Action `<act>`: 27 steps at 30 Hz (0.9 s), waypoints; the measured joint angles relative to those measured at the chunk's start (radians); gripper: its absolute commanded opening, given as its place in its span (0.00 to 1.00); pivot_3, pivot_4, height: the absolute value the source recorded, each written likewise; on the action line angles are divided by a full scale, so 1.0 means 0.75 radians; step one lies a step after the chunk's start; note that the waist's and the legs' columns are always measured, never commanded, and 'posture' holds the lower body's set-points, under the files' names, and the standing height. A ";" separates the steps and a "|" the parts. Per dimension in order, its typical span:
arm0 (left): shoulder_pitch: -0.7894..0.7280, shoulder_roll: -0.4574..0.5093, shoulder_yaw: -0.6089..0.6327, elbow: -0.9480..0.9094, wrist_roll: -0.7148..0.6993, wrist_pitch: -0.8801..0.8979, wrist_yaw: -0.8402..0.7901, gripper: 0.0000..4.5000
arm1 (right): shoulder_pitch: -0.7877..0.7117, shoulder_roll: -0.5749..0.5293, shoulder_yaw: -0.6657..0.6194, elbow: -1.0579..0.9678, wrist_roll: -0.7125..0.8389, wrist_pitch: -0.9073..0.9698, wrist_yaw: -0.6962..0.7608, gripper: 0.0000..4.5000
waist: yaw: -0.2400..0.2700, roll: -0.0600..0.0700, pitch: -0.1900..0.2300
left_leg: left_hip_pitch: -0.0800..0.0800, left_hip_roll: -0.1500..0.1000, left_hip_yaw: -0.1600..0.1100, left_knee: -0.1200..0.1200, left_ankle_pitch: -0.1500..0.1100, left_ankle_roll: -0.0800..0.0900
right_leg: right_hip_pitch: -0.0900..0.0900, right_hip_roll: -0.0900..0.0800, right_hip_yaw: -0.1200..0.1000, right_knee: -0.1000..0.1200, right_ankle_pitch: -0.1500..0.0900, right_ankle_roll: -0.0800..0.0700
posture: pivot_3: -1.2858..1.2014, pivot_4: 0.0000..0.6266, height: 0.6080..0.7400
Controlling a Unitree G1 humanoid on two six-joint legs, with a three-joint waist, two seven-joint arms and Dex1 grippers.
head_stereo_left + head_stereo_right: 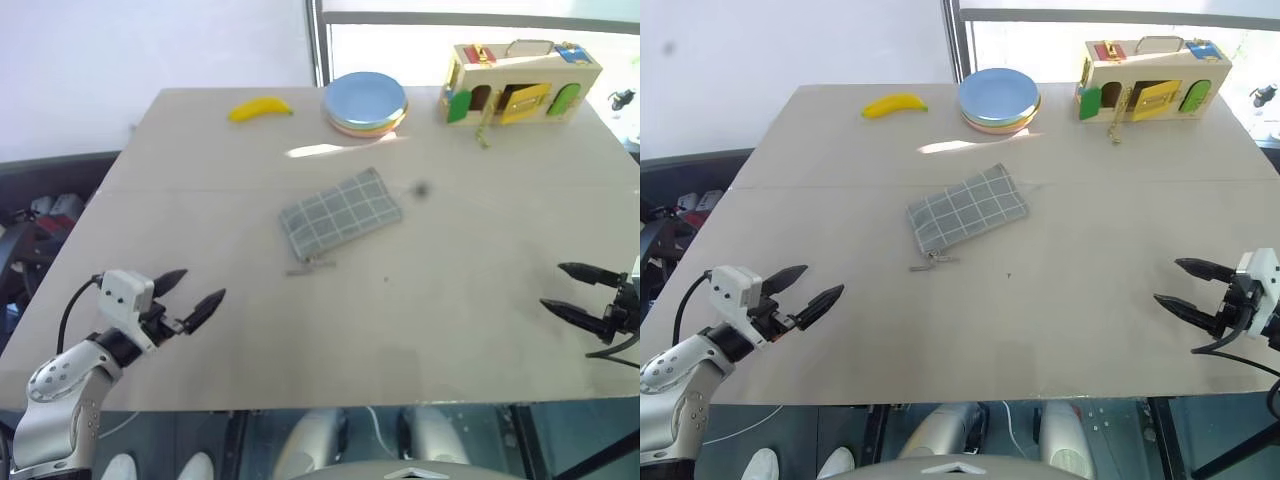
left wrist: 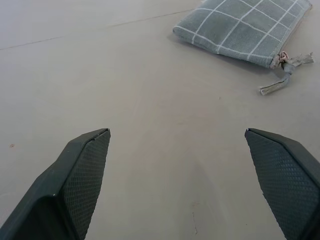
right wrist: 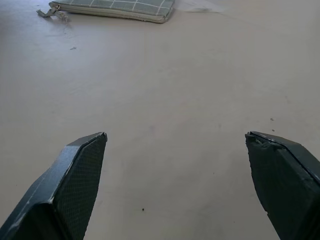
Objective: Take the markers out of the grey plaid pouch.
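Observation:
The grey plaid pouch (image 1: 340, 212) lies flat near the middle of the table, its zipper pull (image 1: 310, 265) trailing toward me; it also appears in the left wrist view (image 2: 245, 27) and the right wrist view (image 3: 117, 7). The markers are hidden from view. My left gripper (image 1: 196, 291) hovers open over the near left part of the table, well short of the pouch. My right gripper (image 1: 565, 290) stands open at the near right edge, farther from it. Nothing sits between either pair of fingers.
At the far edge are a yellow banana (image 1: 260, 109), a stack of round plates (image 1: 365, 104) and a wooden latch box (image 1: 520, 83) with coloured doors. The table (image 1: 450, 330) stretches far ahead of both grippers.

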 measured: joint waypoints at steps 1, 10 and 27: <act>0.000 0.000 0.000 0.000 0.000 0.000 0.000 0.99 | 0.000 0.000 0.000 0.000 0.000 0.000 0.000 1.00 | 0.000 0.000 0.000 | 0.000 0.000 0.000 0.000 0.000 0.000 | 0.000 0.000 0.000 0.000 0.000 0.000 | 0.52 0.24 1.00; 0.000 0.000 0.000 0.000 0.000 0.000 -0.018 0.99 | -0.002 0.000 -0.002 -0.022 0.020 0.050 -0.020 1.00 | 0.000 0.000 0.000 | 0.000 0.000 0.000 0.000 0.000 0.000 | 0.000 0.000 0.001 0.001 0.000 0.000 | 0.52 0.24 1.00; 0.005 -0.004 -0.008 -0.004 0.029 -0.003 0.003 0.99 | -0.018 0.001 -0.002 -0.029 0.025 0.057 -0.001 1.00 | 0.000 0.000 0.000 | 0.000 0.000 0.002 0.001 0.000 0.000 | -0.002 0.000 0.002 0.004 0.000 0.000 | 0.52 0.24 1.00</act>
